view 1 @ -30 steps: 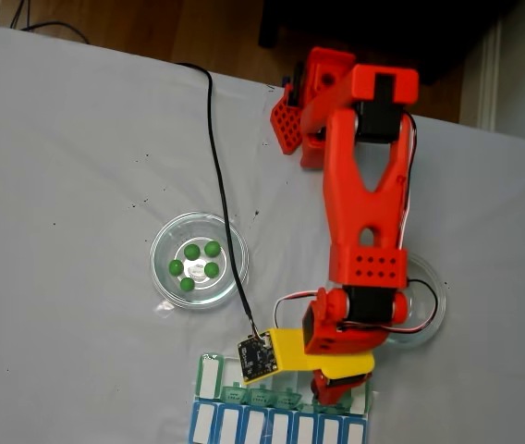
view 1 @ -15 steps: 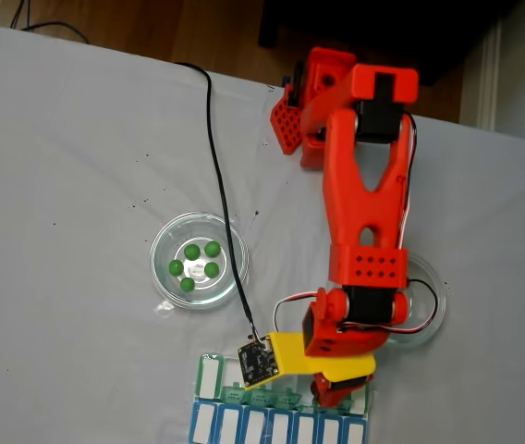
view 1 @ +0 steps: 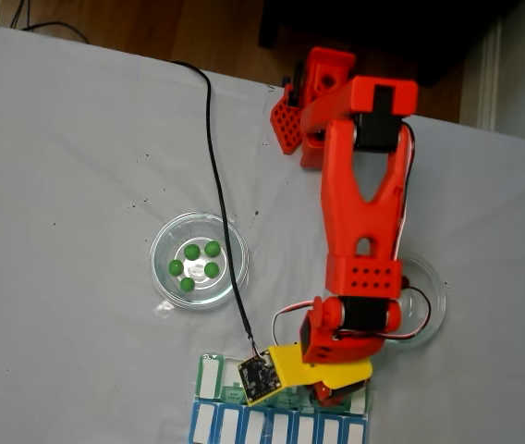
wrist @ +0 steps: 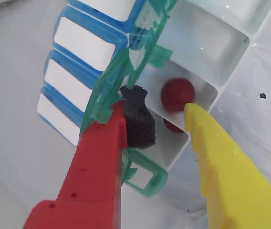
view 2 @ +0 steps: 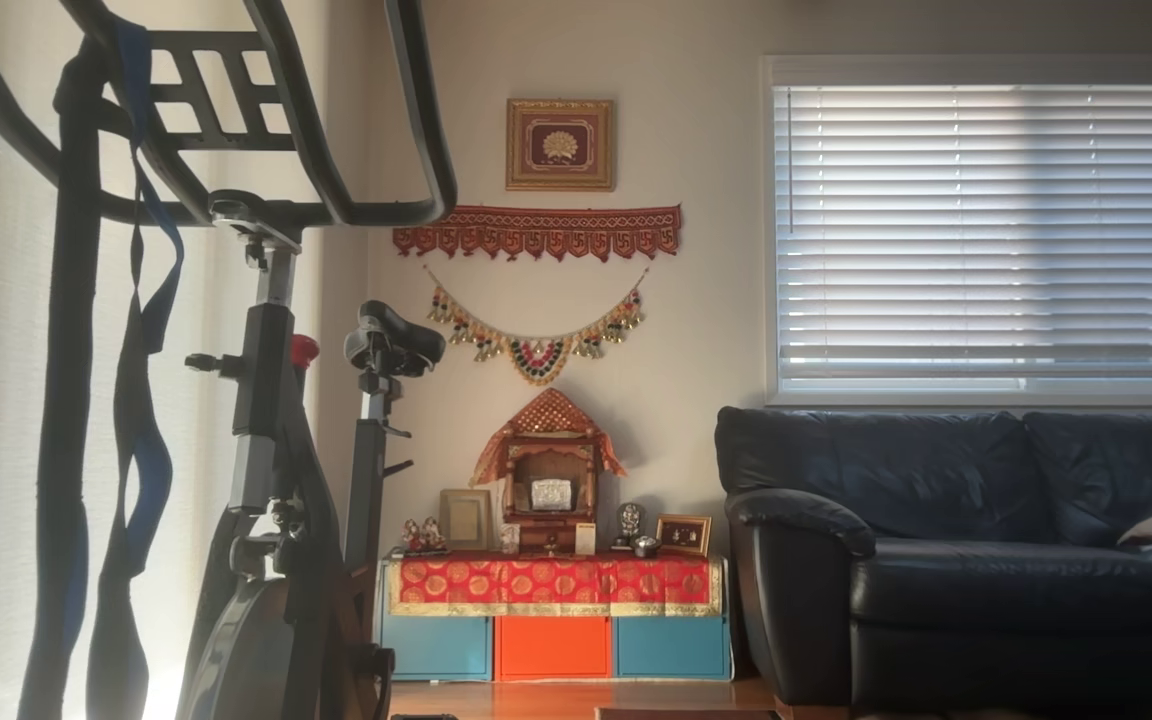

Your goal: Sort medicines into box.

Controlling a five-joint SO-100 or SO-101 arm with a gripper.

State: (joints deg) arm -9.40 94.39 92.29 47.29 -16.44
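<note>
In the wrist view my gripper (wrist: 158,108) stands open over the box (wrist: 122,67), its green lids raised. The red finger with a black foam pad (wrist: 138,119) is on the left and the yellow finger (wrist: 221,162) on the right. A dark red pill (wrist: 177,94) lies in the open white compartment between the fingers, clear of the pad. A second red pill (wrist: 172,126) shows partly below it. In the fixed view the gripper (view 1: 333,393) is over the right end of the box (view 1: 209,375). Several green pills (view 1: 194,262) sit in the left clear dish (view 1: 165,240).
The blue row with white lids (wrist: 80,45) adjoins the box, at the table's bottom edge in the fixed view (view 1: 244,427). A second clear dish (view 1: 432,298) lies partly under the arm. A black cable (view 1: 218,185) crosses the left dish. The table is covered by a white cloth.
The arm has leaned further toward the bottom edge of the fixed view, carrying the gripper and its camera board lower over the box. The green pills have not moved.
</note>
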